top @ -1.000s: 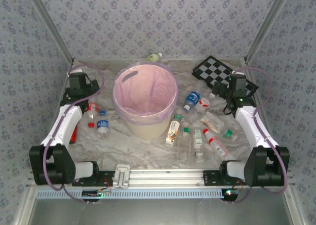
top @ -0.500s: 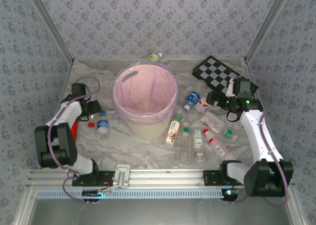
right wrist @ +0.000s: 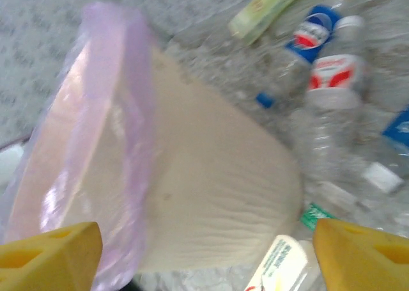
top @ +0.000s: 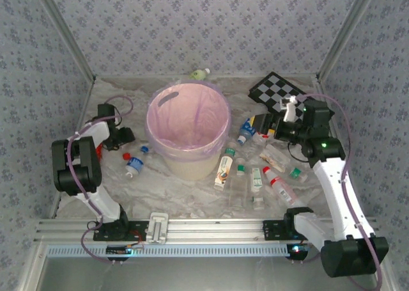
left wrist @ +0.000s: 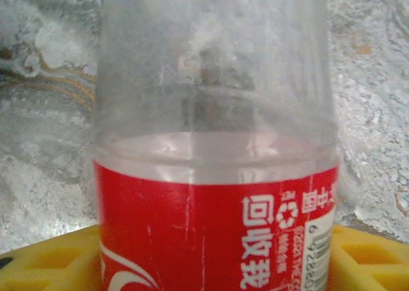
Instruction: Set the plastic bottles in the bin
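Straddling a red-labelled bottle with my left gripper, I cannot tell whether it clamps yet. It looks light, thin and slippery, so I'd hold the labelled middle gently, lest it buckle.

Count on worktop: roughly twelve bottles, one bin, one chequered board, two arms.

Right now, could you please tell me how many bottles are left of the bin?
2: a blue-labelled bottle beside the bin, and a red-labelled bottle held by the left end effector. The arm may hide others.
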You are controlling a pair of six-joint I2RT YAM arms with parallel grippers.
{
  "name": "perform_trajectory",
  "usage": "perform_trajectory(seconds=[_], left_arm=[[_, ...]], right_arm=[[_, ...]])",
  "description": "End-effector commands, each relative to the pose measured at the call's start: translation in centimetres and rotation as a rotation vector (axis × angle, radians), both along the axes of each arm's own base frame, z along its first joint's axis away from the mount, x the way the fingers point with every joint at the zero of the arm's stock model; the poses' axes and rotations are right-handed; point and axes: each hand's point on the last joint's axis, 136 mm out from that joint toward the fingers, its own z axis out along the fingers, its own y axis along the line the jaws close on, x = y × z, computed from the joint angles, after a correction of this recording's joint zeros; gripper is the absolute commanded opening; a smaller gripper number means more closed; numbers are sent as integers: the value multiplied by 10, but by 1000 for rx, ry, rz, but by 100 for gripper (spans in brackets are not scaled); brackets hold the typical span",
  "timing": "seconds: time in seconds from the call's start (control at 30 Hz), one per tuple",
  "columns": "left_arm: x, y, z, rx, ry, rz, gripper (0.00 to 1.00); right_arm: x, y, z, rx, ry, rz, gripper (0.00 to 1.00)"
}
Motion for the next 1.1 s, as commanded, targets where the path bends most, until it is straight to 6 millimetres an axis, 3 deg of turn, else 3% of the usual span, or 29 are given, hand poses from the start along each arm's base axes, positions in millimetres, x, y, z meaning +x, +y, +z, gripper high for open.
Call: perform_trajectory(seconds=[0.0, 0.13, 0.3, 0.5, 0.63, 0.77, 0.87, 0.97, 1.07], left_arm=[[12, 0, 21, -10, -61, -17, 59], [16, 0, 51, 0, -125, -27, 52], [14, -4, 99, 2, -232, -41, 50], [-2, -6, 169, 25, -395, -42, 47], [-20, -14, 240, 20, -577, -25, 46], [-47, -51, 336, -33, -862, -98, 43], [-67, -93, 385, -115, -954, -234, 40], [-86, -146, 406, -173, -959, -448, 37], [-99, -195, 407, -207, -939, -643, 33]], right_arm=[[-13, 30, 21, 17, -28, 124, 79], [-16, 56, 28, 3, -52, 187, 70], [-7, 69, 27, -28, -59, 184, 62], [4, 60, 27, -71, -74, 116, 58], [7, 47, 28, -89, -79, 72, 57], [12, 37, 29, -83, -88, 24, 55], [15, 35, 26, -100, -71, 11, 54], [19, 28, 25, -117, -75, -20, 54], [18, 22, 27, -117, -77, -41, 54]])
